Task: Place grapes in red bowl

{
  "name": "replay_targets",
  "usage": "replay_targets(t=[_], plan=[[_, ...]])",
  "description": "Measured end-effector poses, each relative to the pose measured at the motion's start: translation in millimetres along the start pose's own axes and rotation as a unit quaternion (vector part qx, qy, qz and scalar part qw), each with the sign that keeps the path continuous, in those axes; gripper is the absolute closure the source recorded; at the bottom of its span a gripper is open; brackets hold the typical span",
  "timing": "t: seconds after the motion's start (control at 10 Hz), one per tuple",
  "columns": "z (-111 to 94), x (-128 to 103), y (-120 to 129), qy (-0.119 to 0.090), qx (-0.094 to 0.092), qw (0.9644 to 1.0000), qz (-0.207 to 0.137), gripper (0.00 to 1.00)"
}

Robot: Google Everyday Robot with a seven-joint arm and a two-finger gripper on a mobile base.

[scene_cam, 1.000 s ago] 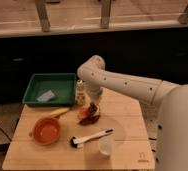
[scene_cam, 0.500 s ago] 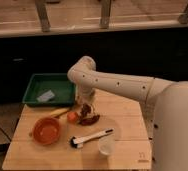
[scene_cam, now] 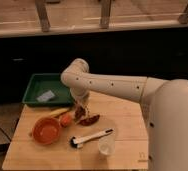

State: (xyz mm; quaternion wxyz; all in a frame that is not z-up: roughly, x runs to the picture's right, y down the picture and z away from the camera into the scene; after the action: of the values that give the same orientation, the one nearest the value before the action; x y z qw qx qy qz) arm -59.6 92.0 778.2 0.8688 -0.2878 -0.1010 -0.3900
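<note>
Dark panels stand behind a wooden bench (scene_cam: 129,125). Over its middle the pincer (scene_cam: 81,106) points down onto the grapes (scene_cam: 79,114); it is pinching them. Just beside the grapes lie a reddish-brown piece (scene_cam: 91,120) and an orange fruit (scene_cam: 66,120). The red bowl (scene_cam: 46,131) sits farther left, apart from the grapes, and a green tray (scene_cam: 36,85) lies behind it.

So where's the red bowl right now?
In the camera view the red bowl sits left on the table, beside the small orange fruit. The gripper hangs just right of that fruit.
</note>
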Motion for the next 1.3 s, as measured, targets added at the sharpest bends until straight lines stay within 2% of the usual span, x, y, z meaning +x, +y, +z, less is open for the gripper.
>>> replay_targets(t=[0.1,0.3,0.4,0.7,0.8,1.0,1.3], plan=[[-2,-10,-7,0.001,-0.001,1.0,-0.009,0.93],[-3,-29,-20,0.001,-0.001,0.9998,-0.02,0.85],[-2,-31,-19,0.001,-0.002,0.9998,-0.021,0.85],[1,-34,-16,0.001,-0.002,0.9993,-0.036,0.77],[-1,-40,-21,0.001,-0.001,0.9989,-0.046,0.8],[-5,-63,-40,0.007,-0.006,0.9974,-0.071,0.97],[-6,-78,-50,0.013,-0.007,0.995,-0.099,0.98]])
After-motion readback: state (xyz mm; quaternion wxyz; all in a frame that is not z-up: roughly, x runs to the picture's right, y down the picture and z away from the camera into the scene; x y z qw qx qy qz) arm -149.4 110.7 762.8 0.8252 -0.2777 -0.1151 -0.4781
